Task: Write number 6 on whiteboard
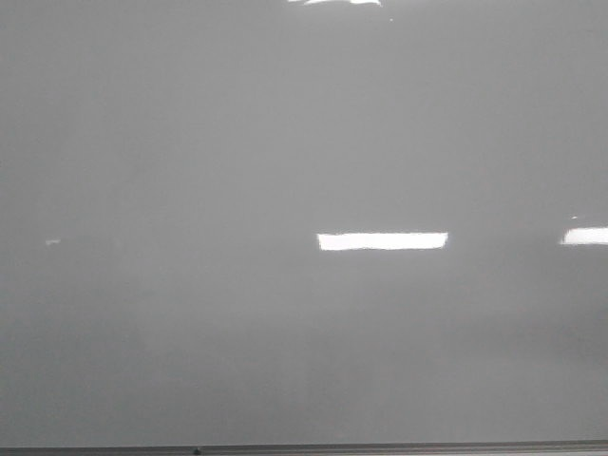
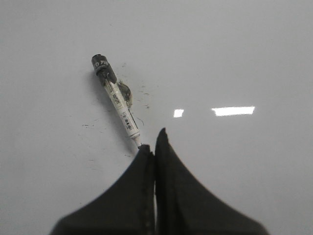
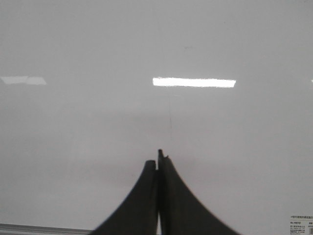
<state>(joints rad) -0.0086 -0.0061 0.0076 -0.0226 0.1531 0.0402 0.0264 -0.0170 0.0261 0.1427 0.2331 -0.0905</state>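
Whiteboard (image 1: 285, 142), the large glossy pale grey flat board, fills our front view, with bright rectangular reflections (image 1: 382, 241) and a thin grey edge strip (image 1: 304, 448) along the bottom; we see no written digit there. Our left black pincer (image 2: 151, 147) is closed, its tips just beside the nib end of a white-barrelled marker with a black cap (image 2: 116, 98) lying on the surface amid faint smudges. Our right black pincer (image 3: 159, 159) is closed too, holding nothing, over bare board.
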